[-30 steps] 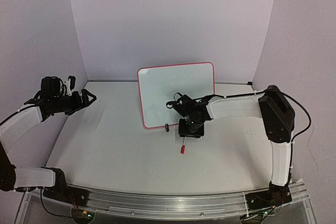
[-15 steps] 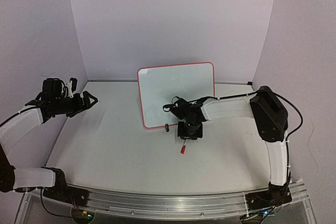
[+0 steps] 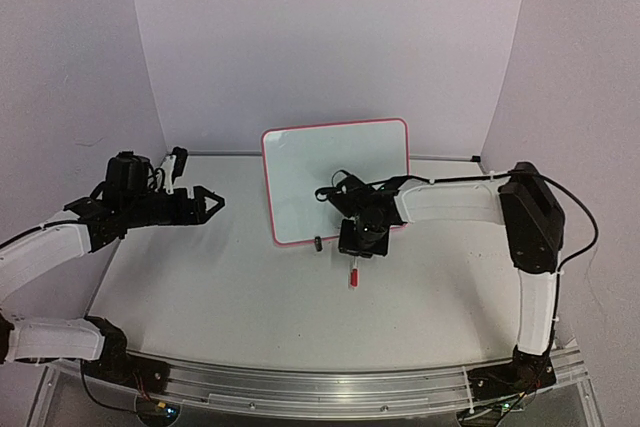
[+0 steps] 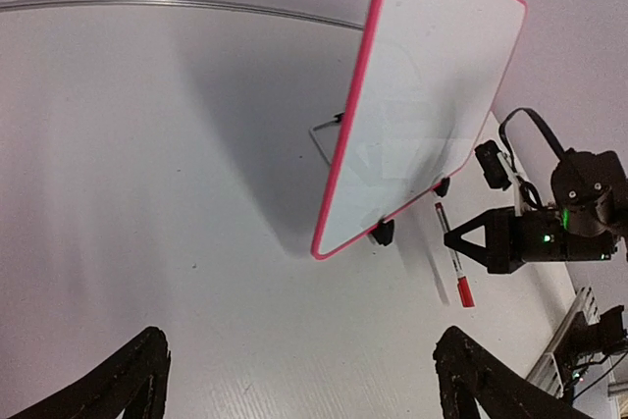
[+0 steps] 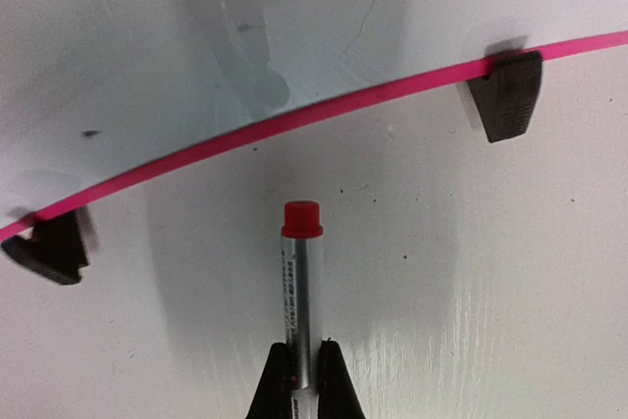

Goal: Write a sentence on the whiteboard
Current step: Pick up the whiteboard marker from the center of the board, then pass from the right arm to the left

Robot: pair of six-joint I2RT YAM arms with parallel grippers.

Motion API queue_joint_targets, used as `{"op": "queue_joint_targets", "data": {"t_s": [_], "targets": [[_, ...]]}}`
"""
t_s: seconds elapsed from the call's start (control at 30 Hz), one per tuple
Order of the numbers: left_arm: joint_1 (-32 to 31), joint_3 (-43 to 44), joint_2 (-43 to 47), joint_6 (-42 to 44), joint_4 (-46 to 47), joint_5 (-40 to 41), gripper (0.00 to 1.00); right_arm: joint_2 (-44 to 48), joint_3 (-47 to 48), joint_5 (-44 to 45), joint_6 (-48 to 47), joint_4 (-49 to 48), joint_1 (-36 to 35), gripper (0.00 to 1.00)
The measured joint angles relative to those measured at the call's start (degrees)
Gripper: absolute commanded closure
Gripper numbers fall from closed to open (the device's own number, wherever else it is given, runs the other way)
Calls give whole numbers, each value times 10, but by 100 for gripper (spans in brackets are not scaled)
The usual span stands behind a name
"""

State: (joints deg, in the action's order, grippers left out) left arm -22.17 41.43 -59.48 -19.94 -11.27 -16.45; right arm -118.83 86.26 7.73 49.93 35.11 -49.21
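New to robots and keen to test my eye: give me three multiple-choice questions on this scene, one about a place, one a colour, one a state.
1. Where is the marker, relative to the whiteboard? A behind it; B in front of it; C on top of it.
2. Colour of its cap? A blue; B green; C red.
3. The left gripper is? A open; B shut on the marker; C shut on the whiteboard.
Answers: B, the right gripper holds it before the whiteboard; C, the right wrist view shows red; A, its fingers stand apart, empty.
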Motion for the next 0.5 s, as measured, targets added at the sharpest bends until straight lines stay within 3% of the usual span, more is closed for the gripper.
{"op": "queue_joint_targets", "data": {"t_s": [0.1,0.27,0.5], "targets": [[-45,-6,13,-12,27,4,7,64,-23,2,11,-22,-7,100],[-134,0,16,-42,101,16,7,202,-62,8,40,-137,-39,100],[-209,50,-62,-57,198,-3,5,223,-68,34,64,-284,-75,100]]}}
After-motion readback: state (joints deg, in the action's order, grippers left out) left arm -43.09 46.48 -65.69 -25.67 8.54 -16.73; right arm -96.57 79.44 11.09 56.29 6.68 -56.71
